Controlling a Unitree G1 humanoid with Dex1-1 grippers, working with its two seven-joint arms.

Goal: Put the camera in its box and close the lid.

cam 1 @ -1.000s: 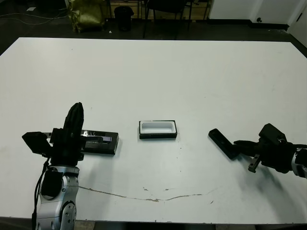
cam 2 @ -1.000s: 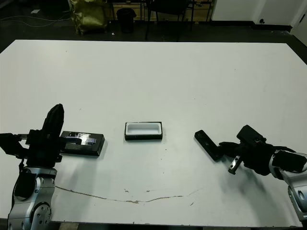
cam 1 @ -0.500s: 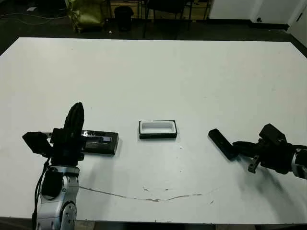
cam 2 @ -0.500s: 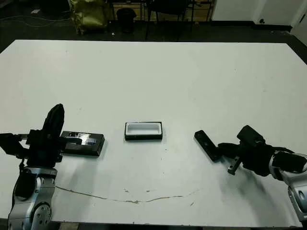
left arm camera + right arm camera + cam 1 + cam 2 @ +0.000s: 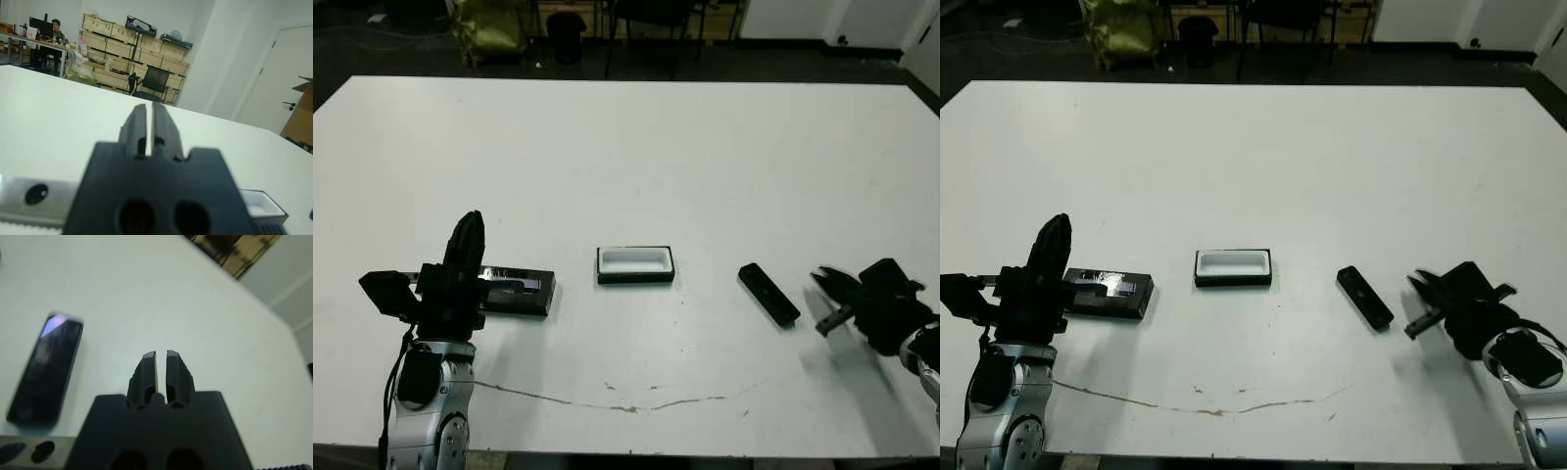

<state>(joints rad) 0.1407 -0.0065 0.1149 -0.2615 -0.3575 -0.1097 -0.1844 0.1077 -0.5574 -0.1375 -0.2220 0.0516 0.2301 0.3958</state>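
The box (image 5: 635, 275), a small black tray with white lining, lies open near the table's middle and also shows in the left wrist view (image 5: 261, 206). The camera (image 5: 769, 294), a slim black bar, lies flat to its right, its glossy window visible (image 5: 46, 369). The lid (image 5: 517, 291), flat and black with a silvery strip, lies to the left of the box. My left gripper (image 5: 470, 223) is shut and rises over the lid's left end, hiding that end. My right gripper (image 5: 822, 279) is shut, holds nothing and sits just right of the camera, apart from it.
A thin cracked line (image 5: 626, 406) runs across the white table (image 5: 636, 157) near its front edge. Beyond the far edge are a black chair (image 5: 646, 24) and a yellow-green bag (image 5: 489, 29). Wooden crates (image 5: 122, 58) and a seated person (image 5: 56, 29) show far off.
My right gripper has drawn back to the right, away from the camera's near end, and turned. The camera, box, lid and left gripper have stayed where they were.
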